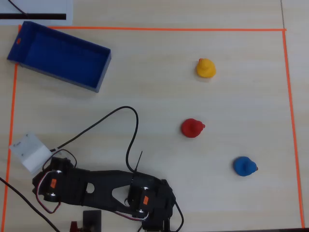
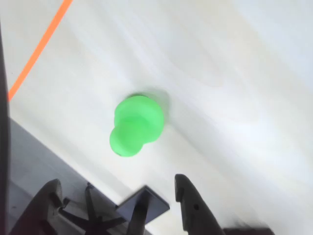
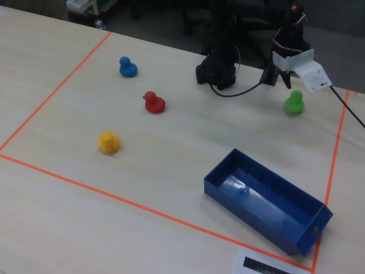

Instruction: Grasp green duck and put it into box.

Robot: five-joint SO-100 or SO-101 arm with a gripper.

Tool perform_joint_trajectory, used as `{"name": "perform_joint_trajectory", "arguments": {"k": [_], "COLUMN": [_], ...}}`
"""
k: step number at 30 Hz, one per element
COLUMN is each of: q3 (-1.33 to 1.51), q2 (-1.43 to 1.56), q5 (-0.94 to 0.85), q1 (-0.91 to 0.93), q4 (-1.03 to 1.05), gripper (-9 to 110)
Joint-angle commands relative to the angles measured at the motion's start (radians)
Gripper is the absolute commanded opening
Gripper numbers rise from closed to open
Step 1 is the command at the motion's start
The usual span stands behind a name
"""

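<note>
The green duck (image 2: 136, 126) lies on the pale table just ahead of my gripper (image 2: 116, 182) in the wrist view. The jaws stand wide apart and hold nothing, and the duck is beyond the fingertips, not between them. In the fixed view the green duck (image 3: 293, 103) stands at the far right, just below and to the right of my gripper (image 3: 274, 77). In the overhead view the dark arm and gripper hide the duck. The dark-blue box (image 1: 63, 79) sits empty at the top left; in the fixed view the box (image 3: 251, 211) is at the front right.
A yellow duck (image 1: 205, 68), a red duck (image 1: 192, 128) and a blue duck (image 1: 244, 166) stand spread over the right half. Orange tape (image 1: 145, 29) borders the work area. A black cable (image 1: 130, 140) loops beside the arm. The table edge runs close behind the gripper.
</note>
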Motion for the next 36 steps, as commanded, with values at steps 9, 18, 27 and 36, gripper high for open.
{"name": "perform_joint_trajectory", "arguments": {"k": [9, 18, 27, 36], "q3": [0.067, 0.158, 0.184, 0.210], "q2": [-0.009, -0.018, -0.037, -0.051], "q5": [0.057, 0.095, 0.147, 0.179], "q1": [-0.040, -0.052, -0.084, -0.110], "q4": [-0.095, -0.184, -0.202, -0.249], "gripper": [30, 30, 30, 30]}}
